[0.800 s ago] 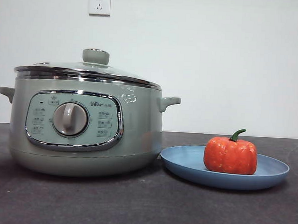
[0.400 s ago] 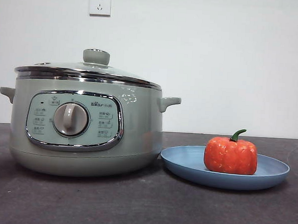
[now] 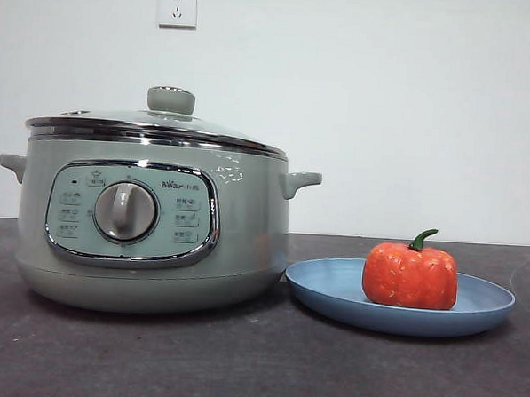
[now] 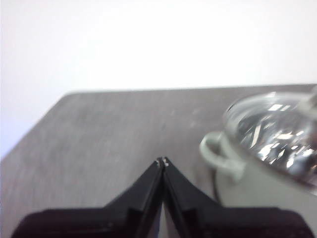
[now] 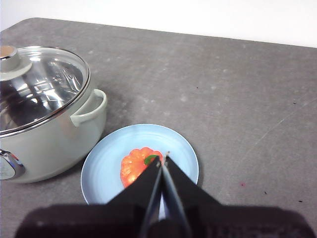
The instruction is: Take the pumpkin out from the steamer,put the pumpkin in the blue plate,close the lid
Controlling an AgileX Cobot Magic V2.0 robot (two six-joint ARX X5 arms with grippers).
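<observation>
The orange-red pumpkin [image 3: 410,275] [image 5: 134,165] with a green stem sits in the blue plate [image 3: 331,286] [image 5: 106,163], just right of the steamer [image 3: 153,215] [image 5: 44,144] [image 4: 257,183]. The glass lid [image 3: 158,123] [image 5: 37,87] [image 4: 277,134] with its pale green knob rests closed on the steamer. My right gripper [image 5: 163,157] is shut and empty, raised above the plate and the pumpkin. My left gripper [image 4: 162,161] is shut and empty, held over the bare table beside the steamer's side handle [image 4: 218,153]. Neither arm shows in the front view.
The dark grey table [image 3: 256,367] carries only the steamer and the plate. A white wall with two power sockets [image 3: 177,6] stands behind. The table's far edge and corner show in the left wrist view.
</observation>
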